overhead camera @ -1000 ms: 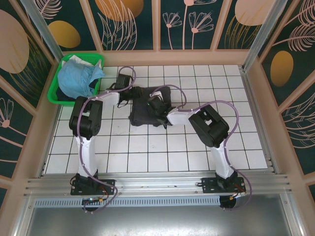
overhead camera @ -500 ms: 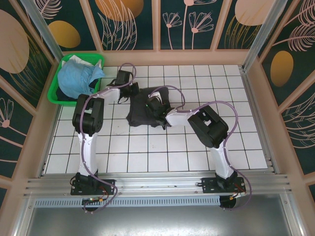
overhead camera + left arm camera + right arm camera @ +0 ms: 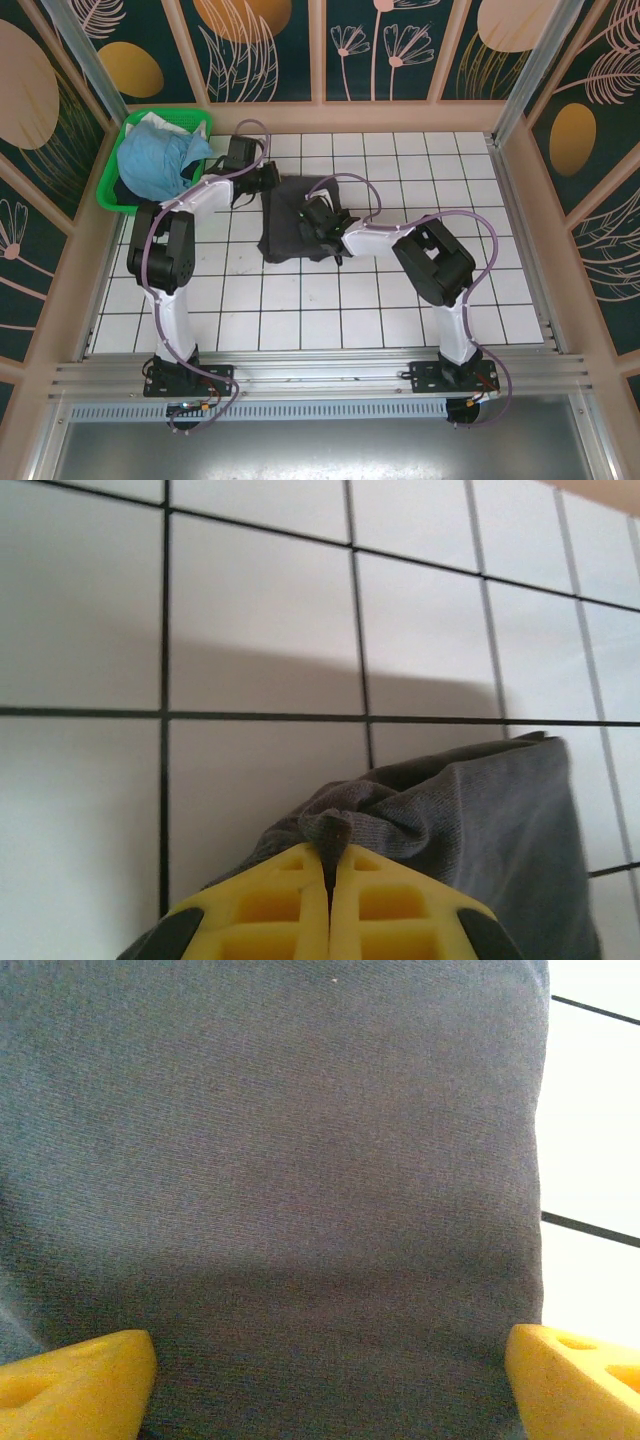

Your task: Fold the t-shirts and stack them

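Note:
The dark charcoal-grey t-shirt [image 3: 290, 220] lies mostly flat on the white tiled table [image 3: 400, 290], near the middle back. My left gripper [image 3: 268, 180] is at its far left corner, and its yellow fingers [image 3: 380, 905] are shut on a pinched fold of the grey t-shirt [image 3: 470, 810]. My right gripper [image 3: 318, 215] rests over the shirt's middle, open, its yellow fingertips [image 3: 80, 1380] wide apart above flat grey cloth [image 3: 280, 1160]. The light blue t-shirt [image 3: 155, 160] sits heaped in the green basket [image 3: 108, 190] at the back left.
Patterned walls with wooden frames [image 3: 320, 50] enclose the table on three sides. The green basket stands close to the left arm's elbow. Bare tiles stretch to the right and front of the grey shirt.
The left gripper has closed on the grey shirt's corner and lifted it. The right gripper has barely moved over the shirt.

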